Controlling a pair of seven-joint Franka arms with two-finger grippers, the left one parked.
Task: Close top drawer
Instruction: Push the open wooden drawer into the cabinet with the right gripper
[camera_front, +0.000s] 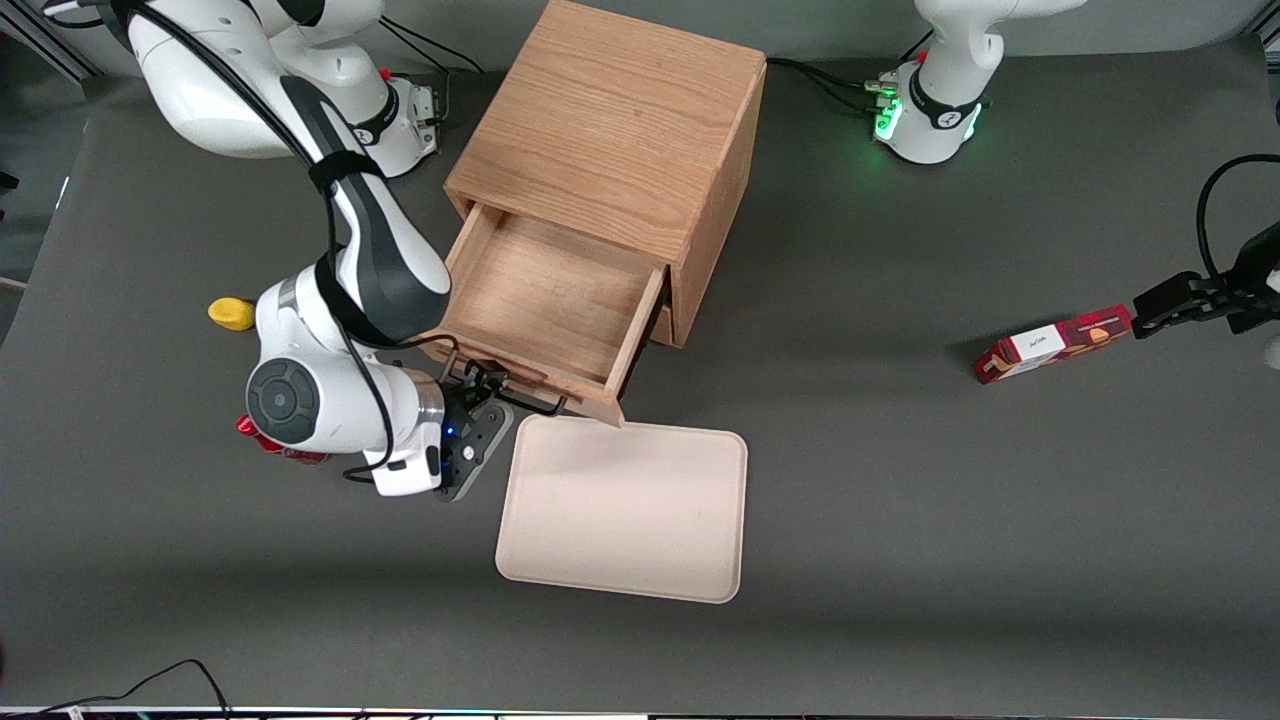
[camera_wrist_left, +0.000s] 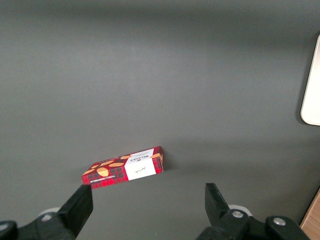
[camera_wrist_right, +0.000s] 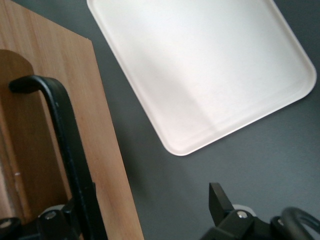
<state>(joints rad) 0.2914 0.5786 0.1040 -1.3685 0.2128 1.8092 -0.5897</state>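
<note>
Grey matting covers the table (camera_front: 900, 480), where the oak cabinet (camera_front: 620, 130) stands with the top drawer (camera_front: 545, 300) pulled out toward the front camera. At the drawer front, by its black handle (camera_wrist_right: 67, 145), sits the gripper (camera_front: 487, 392), fingers spread (handle beside one finger). At the drawer's five o'clock lies a cream tray (camera_front: 625, 510).

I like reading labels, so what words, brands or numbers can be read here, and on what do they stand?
Red tartan snack box: print on its white label and dark strip, too small to read.
Light oak top drawer, beige plastic tray, yellow object: no text.
Right arm's gripper, at the drawer's black wire handle: no lettering visible.
</note>
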